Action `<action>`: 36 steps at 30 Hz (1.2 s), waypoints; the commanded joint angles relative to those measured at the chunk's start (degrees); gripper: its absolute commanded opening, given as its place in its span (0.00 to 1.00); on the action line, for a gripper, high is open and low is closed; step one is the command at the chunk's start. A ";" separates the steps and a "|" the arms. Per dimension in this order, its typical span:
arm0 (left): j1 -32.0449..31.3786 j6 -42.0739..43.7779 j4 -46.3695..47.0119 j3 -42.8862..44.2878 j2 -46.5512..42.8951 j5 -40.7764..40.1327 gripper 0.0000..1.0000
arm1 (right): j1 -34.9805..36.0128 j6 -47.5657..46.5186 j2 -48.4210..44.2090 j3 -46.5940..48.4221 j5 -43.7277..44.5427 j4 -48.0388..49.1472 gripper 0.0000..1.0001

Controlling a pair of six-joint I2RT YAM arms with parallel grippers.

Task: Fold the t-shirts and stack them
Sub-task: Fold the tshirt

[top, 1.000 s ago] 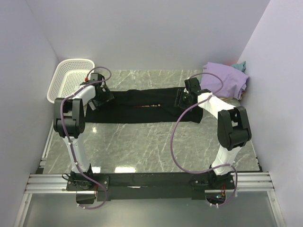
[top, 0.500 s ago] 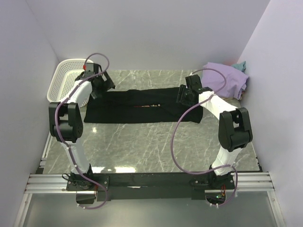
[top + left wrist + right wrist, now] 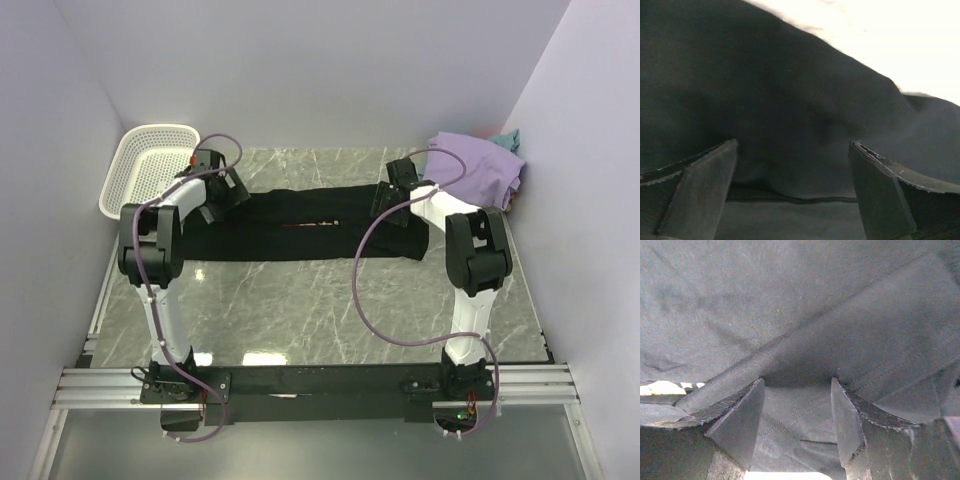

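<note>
The black t-shirt (image 3: 300, 243) lies in a long folded strip across the middle of the table. My left gripper (image 3: 226, 192) is at its far left edge, jaws wide open. In the left wrist view the black cloth (image 3: 790, 90) fills most of the picture and a fold edge runs between the left gripper's (image 3: 792, 145) fingers. My right gripper (image 3: 390, 195) is low over the strip's far right end. Its jaws (image 3: 796, 382) stand partly open, tips pressed to the black cloth (image 3: 790, 300), with a stitched hem between them. The lavender t-shirt (image 3: 480, 165) is heaped at the back right, with the teal one (image 3: 510, 138) behind it.
A white perforated basket (image 3: 145, 165) stands at the back left corner, close to my left arm. Lilac walls close in the table on three sides. The marble tabletop (image 3: 320, 310) stretches toward the arm bases.
My left gripper rose a little and came back down onto the shirt's far left edge. My right gripper moved a little farther back over the shirt's right end. The shirt lies as before.
</note>
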 commanded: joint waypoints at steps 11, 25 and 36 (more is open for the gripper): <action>-8.90 -7.51 -2.57 -14.62 -3.95 -7.23 1.00 | -2.29 1.25 15.13 25.51 0.25 -17.10 0.62; -25.77 -21.22 -0.81 -37.05 -19.06 1.39 1.00 | -2.20 -5.34 33.51 57.96 -17.83 -27.85 0.66; -48.54 -29.40 -4.22 -42.42 -29.78 9.58 0.99 | -2.47 -5.53 35.88 60.16 -37.52 -19.49 0.72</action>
